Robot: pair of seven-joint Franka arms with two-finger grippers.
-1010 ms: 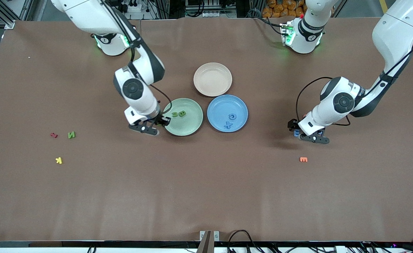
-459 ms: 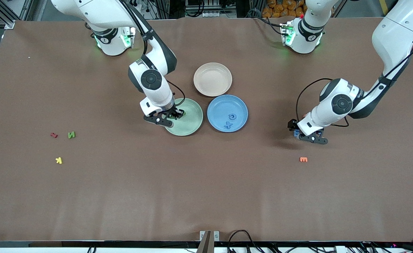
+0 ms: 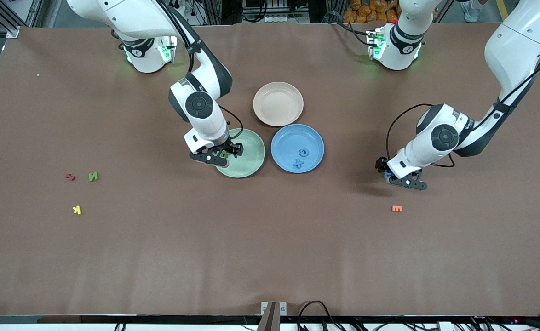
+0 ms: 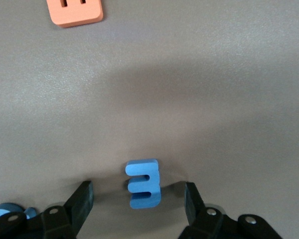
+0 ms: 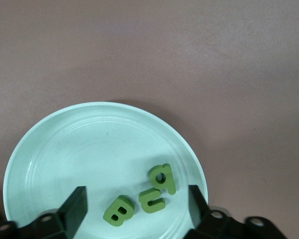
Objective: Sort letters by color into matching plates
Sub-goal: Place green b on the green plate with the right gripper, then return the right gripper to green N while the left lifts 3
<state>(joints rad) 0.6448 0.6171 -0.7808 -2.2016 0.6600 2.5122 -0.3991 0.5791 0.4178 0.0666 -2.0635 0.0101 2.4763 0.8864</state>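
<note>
From my remote station, with the green plate (image 3: 247, 158) as landmark:

- Toward the right arm's end of the table, well apart from the green plate: a red letter (image 3: 70, 176), a green N (image 3: 94, 176) beside it, and a yellow K (image 3: 77, 210) nearer the front camera than both.
- Right gripper (image 3: 226, 155): over the green plate, fingers apart, holding nothing.
- In the green plate, as my right wrist view shows: three green letters lying together, a B (image 5: 118, 211), a U (image 5: 152, 199) and a P (image 5: 162, 178), the U touching the P.
- Pink plate (image 3: 278, 104): farther from the front camera than the green plate, near it, nothing in it.
- Blue plate (image 3: 297, 148): just beside the green plate, toward the left arm's end; it holds a blue G (image 3: 302, 152) and a blue X (image 3: 299, 162).
- Left gripper (image 3: 388, 174): low over the table, well apart from the green plate toward the left arm's end, fingers apart on either side of a blue E (image 4: 143, 183) that stands on the table, not touching it.
- Orange E (image 3: 396, 208): nearer the front camera than the left gripper, flat on the table.
</note>
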